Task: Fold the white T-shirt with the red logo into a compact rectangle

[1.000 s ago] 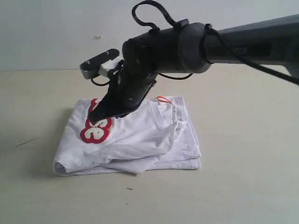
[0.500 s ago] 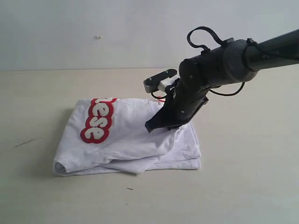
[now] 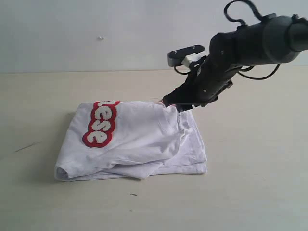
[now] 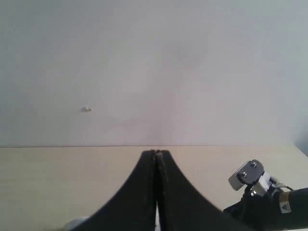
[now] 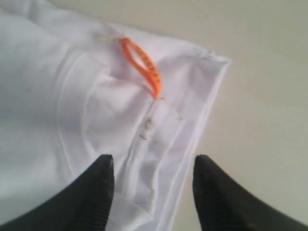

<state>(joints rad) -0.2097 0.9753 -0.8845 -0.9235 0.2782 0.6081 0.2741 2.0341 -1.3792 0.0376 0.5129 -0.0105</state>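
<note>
The white T-shirt with the red logo point(image 3: 139, 139) lies folded into a rough rectangle on the beige worktop point(image 3: 250, 192). Its red-outlined lettering point(image 3: 100, 124) faces up on the left part (only "ese" reads clearly). The right end effector point(image 5: 153, 160) is at the shirt's far right corner, released, with its fingers spread and empty near the orange neck tag point(image 5: 142, 65). I cannot tell whether it touches the cloth. The left end effector point(image 4: 155, 154) is clenched on nothing, with its fingers pressed together, and points toward the pale wall point(image 4: 154, 72).
</note>
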